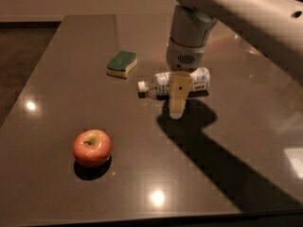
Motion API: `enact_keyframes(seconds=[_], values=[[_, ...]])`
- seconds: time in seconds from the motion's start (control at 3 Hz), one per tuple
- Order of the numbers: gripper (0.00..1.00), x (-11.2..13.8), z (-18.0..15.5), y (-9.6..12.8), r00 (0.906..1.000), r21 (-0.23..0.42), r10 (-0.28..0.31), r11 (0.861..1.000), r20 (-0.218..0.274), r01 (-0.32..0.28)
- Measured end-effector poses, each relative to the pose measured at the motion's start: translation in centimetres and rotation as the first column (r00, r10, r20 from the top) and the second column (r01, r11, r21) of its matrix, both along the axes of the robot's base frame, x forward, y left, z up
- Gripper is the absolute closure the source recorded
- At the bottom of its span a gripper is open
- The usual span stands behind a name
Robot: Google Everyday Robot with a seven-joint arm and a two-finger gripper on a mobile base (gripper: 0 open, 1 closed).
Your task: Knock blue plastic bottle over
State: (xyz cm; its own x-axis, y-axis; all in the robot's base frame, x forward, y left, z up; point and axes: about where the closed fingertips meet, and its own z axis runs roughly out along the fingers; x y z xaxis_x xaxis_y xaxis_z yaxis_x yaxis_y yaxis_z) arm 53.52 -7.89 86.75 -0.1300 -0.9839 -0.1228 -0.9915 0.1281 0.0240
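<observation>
Bottle on its side at the centre of the frame, gripper across it.
The blue plastic bottle [156, 85] lies flat on the table [71, 46], with its white cap pointing left towards the sponge [121, 63]. The gripper [176, 109] hangs in front of its middle; I cannot tell whether it is wide or narrow. An apple [92, 148] sits lower left.

The arm [246, 13] slants down from upper right, pincer [176, 109] pointing downward.
</observation>
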Motion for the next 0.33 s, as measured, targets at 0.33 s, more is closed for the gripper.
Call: enact_keyframes(seconds=[0.33], values=[[0.00,0.17,-0.20,0.21,1.0000,0.005,0.000,1.000,0.007,0.000]])
